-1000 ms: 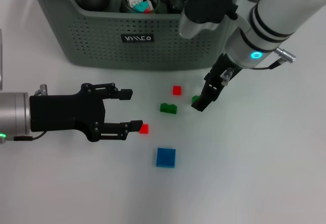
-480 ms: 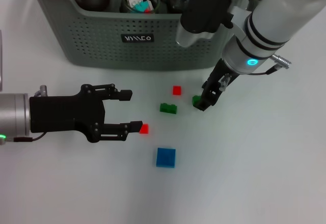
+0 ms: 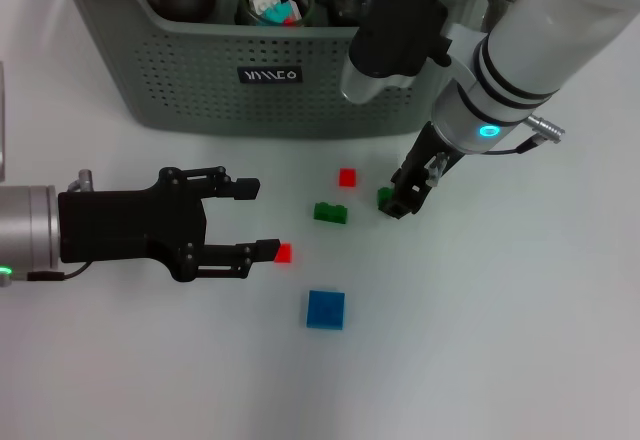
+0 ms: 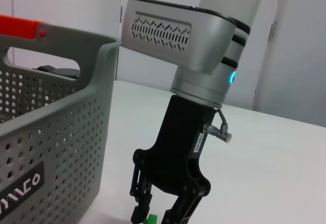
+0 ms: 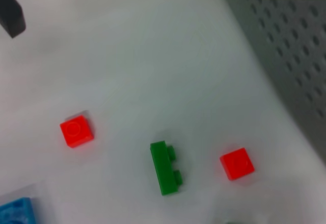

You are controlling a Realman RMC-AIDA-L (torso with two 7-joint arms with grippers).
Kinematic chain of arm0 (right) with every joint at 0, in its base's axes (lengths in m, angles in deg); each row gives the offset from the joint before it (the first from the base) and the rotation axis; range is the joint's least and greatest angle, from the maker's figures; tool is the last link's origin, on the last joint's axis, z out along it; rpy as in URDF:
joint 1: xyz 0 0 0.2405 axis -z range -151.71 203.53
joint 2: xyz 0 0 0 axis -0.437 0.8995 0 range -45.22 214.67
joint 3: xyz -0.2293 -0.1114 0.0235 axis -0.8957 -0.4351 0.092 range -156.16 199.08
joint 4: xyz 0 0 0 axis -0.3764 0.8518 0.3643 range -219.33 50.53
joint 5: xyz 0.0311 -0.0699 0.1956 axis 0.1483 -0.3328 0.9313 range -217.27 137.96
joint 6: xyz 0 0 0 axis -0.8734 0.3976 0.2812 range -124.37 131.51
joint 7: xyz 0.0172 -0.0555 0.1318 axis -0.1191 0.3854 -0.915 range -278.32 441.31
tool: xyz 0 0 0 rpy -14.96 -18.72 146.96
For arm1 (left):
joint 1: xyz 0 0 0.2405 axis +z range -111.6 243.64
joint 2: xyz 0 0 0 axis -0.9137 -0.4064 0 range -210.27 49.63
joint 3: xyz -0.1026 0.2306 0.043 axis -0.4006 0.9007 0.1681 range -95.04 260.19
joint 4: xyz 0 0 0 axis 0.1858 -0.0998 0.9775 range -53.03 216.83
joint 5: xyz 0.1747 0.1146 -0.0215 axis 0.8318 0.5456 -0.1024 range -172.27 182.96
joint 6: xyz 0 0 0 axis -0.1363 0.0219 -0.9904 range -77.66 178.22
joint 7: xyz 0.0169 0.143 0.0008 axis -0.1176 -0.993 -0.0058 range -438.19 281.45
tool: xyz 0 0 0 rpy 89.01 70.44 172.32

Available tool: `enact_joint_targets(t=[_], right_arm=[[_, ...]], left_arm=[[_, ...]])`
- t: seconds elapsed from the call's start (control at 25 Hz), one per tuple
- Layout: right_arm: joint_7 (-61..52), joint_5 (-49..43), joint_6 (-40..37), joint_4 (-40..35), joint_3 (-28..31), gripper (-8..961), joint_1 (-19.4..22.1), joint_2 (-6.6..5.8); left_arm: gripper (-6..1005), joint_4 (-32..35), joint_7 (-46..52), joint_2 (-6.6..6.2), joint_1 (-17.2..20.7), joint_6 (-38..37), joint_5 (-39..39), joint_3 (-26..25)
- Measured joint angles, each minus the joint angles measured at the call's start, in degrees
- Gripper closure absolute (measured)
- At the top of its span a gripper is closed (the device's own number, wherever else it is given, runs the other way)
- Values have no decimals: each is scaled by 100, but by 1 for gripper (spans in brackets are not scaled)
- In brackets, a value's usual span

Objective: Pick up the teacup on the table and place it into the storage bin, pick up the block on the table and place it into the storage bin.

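Inspection found the right gripper (image 3: 400, 203), jaws parted, straddling a small green plastic block (image 3: 384, 196) on the white table (image 3: 520, 340) before the grey-green perforated storage bin (image 3: 200, 80), which we judged light, rigid, best pinched across flat sides; the left gripper (image 3: 262, 218) hovered open.

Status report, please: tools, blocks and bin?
Right tool low over small green block, fingers straddling it. Left tool open, idle by red block. Storage bin behind, path unobstructed.

storage bin (image 3: 200, 80) front: small black label (image 3: 269, 75), white lettering upright, not legible.
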Motion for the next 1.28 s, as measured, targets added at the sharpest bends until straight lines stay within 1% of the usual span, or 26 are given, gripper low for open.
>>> enact_joint_targets(t=[0.36,0.44,0.56,0.64,0.68,0.72,0.8,0.88,1.0,1.04,1.16,1.2,1.28], right_arm=[[-55,34,18,44,-28,548,1,14],[-66,65,-12,9,-31,612,7,15],[-67,123,-226,-189,4,709,64,-16],[-72,169,-516,-527,65,765,184,-44],[-77,190,-770,-813,164,789,281,-58],[-81,194,-999,-1060,273,789,367,-69],[-100,185,-1719,-1755,721,789,530,-75],[-174,178,-2403,-2411,1219,789,595,-83],[-449,264,-3400,-3343,2034,790,514,-89],[-541,352,-3642,-3551,2289,790,422,-89],[-774,749,-4127,-3988,3236,790,-52,-100],[-856,823,-4135,-3998,3551,790,-226,-118],[-968,869,-3970,-3877,3983,790,-544,-172]], left_arm=[[233,0,-1,0,0,0,0,0],[233,0,0,0,3,-4,0,0],[233,0,-1,0,19,-20,0,0],[233,2,-1,0,37,-30,0,-1],[233,7,-1,0,45,-37,0,-3],[233,18,-1,-3,57,-47,0,-14],[233,21,0,-10,61,-51,0,-36],[233,10,-1,-18,65,-55,0,-51],[233,0,-1,-22,71,-61,0,-53],[233,0,-1,-24,70,-62,0,-53],[233,1,0,-25,69,-64,0,-53],[233,4,-1,-25,66,-64,0,-53],[233,5,-1,-26,56,-69,0,-53]])
